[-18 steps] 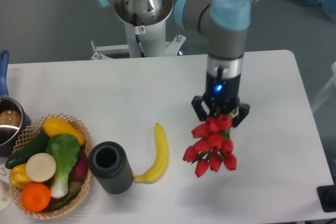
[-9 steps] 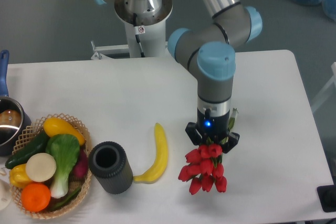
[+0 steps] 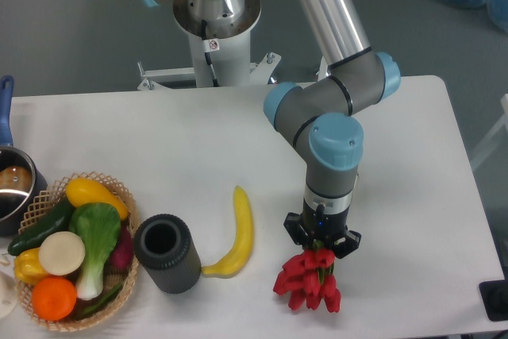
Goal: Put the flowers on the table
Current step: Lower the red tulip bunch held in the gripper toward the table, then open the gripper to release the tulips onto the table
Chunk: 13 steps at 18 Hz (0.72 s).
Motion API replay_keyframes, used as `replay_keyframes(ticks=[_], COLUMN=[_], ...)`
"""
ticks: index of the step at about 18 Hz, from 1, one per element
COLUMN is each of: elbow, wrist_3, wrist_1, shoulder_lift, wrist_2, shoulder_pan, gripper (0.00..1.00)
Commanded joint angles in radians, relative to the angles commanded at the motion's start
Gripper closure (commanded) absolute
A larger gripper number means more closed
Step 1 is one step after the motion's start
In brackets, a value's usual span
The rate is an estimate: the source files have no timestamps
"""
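Observation:
The flowers (image 3: 308, 279) are a bunch of red tulip buds hanging from my gripper (image 3: 322, 242), which is shut on their stems. The stems and leaves are mostly hidden under the gripper. The buds point toward the front edge of the white table (image 3: 413, 164), low over its front right part. I cannot tell whether the buds touch the tabletop.
A yellow banana (image 3: 236, 233) lies left of the flowers. A dark cylindrical cup (image 3: 166, 252) stands beside it. A wicker basket (image 3: 70, 250) of vegetables and fruit is at the front left. A metal pot (image 3: 11, 184) with a blue handle sits at the left edge.
My gripper has moved down and toward the front edge with the flowers. The bunch has come lower toward the tabletop.

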Motion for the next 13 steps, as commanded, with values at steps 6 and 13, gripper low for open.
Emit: replay_keyframes(ticks=[6, 13], elbow=[0.011, -0.003], wrist_3=[0.011, 0.012], wrist_1=[0.002, 0.000], shoulder_lift=[-0.003, 0.067], wrist_2=[0.000, 0.006], shoulder_pan=[0.000, 0.006], gripper=[0.08, 0.00])
